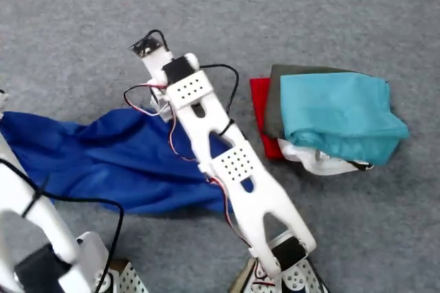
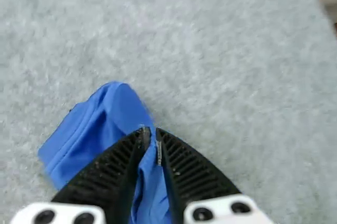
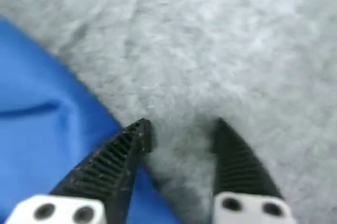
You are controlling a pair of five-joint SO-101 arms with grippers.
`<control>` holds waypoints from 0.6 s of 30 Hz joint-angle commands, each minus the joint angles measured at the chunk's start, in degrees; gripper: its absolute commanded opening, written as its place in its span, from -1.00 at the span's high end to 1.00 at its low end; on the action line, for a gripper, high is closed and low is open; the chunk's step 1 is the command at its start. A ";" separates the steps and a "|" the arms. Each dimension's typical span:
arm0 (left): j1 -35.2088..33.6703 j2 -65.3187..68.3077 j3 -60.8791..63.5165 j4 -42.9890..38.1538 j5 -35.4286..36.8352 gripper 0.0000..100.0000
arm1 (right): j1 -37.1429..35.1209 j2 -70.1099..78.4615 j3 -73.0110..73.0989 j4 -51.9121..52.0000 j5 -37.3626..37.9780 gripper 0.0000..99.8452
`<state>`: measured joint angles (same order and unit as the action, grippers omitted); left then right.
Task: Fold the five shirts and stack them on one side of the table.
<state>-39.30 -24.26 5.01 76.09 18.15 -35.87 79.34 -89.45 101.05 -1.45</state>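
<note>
A blue shirt (image 1: 103,162) lies spread and rumpled on the left half of the grey table (image 1: 82,31). My left gripper (image 2: 150,132) is shut on a bunched edge of the blue shirt (image 2: 100,124), near the table's left edge. My right arm (image 1: 206,128) stretches from the front across the shirt to its far edge. There my right gripper (image 3: 181,126) stands open over bare felt, one finger (image 3: 126,145) touching the edge of the blue shirt (image 3: 37,129). At the right sits a stack of folded shirts: teal (image 1: 337,114) on top, then grey (image 1: 275,100), red (image 1: 260,100) and white (image 1: 323,162).
The left arm (image 1: 27,203) rises from the front left corner. Loose cables (image 1: 148,93) hang around the right arm's wrist. Bare grey felt lies behind the shirt and in front of the stack. Furniture stands beyond the table's far edge.
</note>
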 commanded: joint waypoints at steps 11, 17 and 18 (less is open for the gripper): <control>1.85 -19.12 -1.76 -0.35 0.62 0.96 | -0.13 -14.02 2.59 1.32 -0.53 0.93; 2.11 -23.60 -1.23 1.76 0.53 0.96 | -5.05 -20.26 19.12 1.32 -1.76 0.80; 2.20 -24.22 -1.32 2.90 0.44 0.96 | -5.85 -21.23 21.85 1.32 -2.73 0.78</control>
<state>-37.71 -46.07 4.92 77.23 18.24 -38.86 65.27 -73.89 101.05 -1.98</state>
